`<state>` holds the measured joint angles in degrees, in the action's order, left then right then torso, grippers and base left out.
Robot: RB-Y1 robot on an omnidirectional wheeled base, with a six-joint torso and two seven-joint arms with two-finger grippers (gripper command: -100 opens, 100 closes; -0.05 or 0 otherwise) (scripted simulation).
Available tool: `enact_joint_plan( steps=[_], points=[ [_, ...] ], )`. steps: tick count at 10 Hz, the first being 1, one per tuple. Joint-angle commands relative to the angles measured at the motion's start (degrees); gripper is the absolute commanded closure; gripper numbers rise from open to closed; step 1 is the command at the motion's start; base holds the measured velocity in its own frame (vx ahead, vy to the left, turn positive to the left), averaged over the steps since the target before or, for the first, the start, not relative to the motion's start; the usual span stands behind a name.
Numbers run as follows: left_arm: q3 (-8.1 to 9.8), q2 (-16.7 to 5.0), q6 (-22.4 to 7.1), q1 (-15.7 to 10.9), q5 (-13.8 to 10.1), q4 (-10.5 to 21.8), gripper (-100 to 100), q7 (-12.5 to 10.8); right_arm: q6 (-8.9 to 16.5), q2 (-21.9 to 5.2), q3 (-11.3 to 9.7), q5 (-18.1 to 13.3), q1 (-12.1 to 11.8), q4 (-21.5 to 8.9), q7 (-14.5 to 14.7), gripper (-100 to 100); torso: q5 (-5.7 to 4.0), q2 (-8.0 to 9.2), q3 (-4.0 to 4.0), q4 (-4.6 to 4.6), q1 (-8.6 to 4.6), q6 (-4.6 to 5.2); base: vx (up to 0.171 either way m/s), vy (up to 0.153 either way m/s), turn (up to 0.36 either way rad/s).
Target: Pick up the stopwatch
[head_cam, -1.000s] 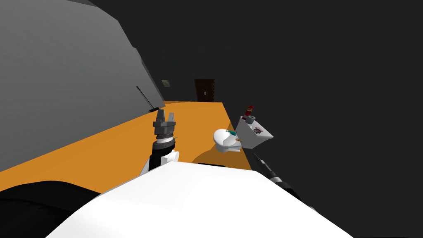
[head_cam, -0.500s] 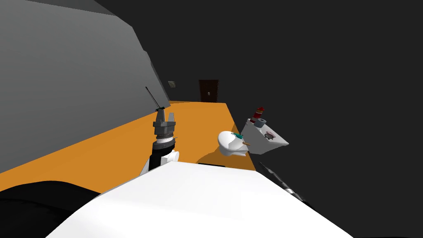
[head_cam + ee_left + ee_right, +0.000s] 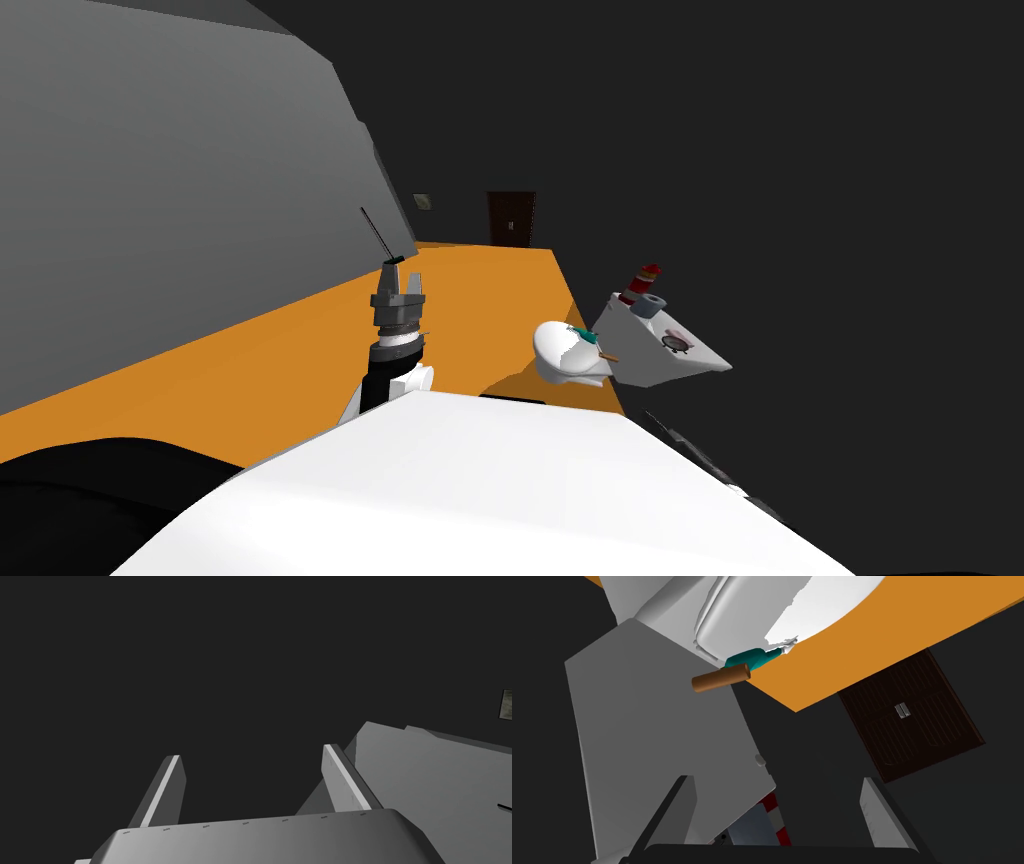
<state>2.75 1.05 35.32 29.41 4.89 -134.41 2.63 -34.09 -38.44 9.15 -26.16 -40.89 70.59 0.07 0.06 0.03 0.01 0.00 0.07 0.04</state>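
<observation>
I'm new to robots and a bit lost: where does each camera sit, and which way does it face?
Head view: on the head, looking down and forward over the orange floor at the white toilet and white box; left gripper shows.
Left wrist view: on the left hand, looking out between its open fingers.
Right wrist view: on the right hand, facing that box; right gripper open.
Shared by head and right wrist: toilet, box, dark brown door.

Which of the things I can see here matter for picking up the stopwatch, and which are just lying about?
For the job: stopwatch, the white cabinet under it, right claw, open.
Lying about: toilet, red canister, grey cylinder, brown roll, door, left claw.
</observation>
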Motion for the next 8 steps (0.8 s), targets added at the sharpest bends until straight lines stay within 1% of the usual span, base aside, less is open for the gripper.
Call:
enact_joint_plan(
  steps=[1,2,3,4,5,6,7,8],
  points=[
    [0.0,0.0,0.0,0.0,0.0,0.0,0,0.0,-0.2,-1.9,0.3,-1.1,0.0,-2.9,0.1,-100,0.0,0.0,0.0,0.0,0.0,0.0,0.054,0.051,0.108],
    [-0.01,0.0,0.0,0.0,0.0,0.0,0,0.0,-0.2,-1.9,0.3,-1.1,0.0,-4.2,0.1,-100,0.0,-0.04,-0.01,0.01,0.04,-0.05,0.069,0.047,0.072],
    [0.0,0.0,0.0,0.0,0.0,0.0,0,0.0,0.0,-3.7,0.6,-2.2,-0.4,-5.9,0.2,-100,0.01,-0.05,-0.02,-0.01,0.06,-0.01,0.116,0.041,0.114],
    [0.0,0.0,0.0,0.0,0.0,0.0,0,0.0,0.0,-3.7,0.6,-2.2,-0.4,-7.3,0.2,-100,0.01,-0.21,-0.1,-0.03,0.02,-0.05,0.135,0.032,0.063],
    [0.0,0.0,0.0,0.0,0.0,0.0,0,0.0,0.2,-5.5,0.9,-3.3,-0.8,-9.6,0.2,-100,-0.01,-0.28,-0.15,-0.05,0.0,-0.02,0.152,0.046,0.109],
    [0.0,0.0,0.0,0.0,0.0,0.0,0,0.0,0.2,-5.5,0.9,-3.3,-0.8,-10.4,0.2,-100,0.01,-0.37,-0.2,-0.07,0.04,-0.05,0.105,0.031,0.062],
    [0.0,0.0,0.0,0.0,0.0,0.0,0,0.0,0.4,-7.3,1.2,-4.3,-1.1,-12.4,0.3,-100,0.0,-0.24,-0.14,-0.05,0.01,-0.01,0.132,0.011,0.101],
    [0.0,0.0,0.0,0.0,0.0,0.0,0,0.0,0.7,-9.1,1.5,-5.2,-1.4,-15.0,0.4,-100,-0.01,-0.31,-0.17,-0.06,-0.07,-0.05,0.189,0.013,0.167]
  ],
)
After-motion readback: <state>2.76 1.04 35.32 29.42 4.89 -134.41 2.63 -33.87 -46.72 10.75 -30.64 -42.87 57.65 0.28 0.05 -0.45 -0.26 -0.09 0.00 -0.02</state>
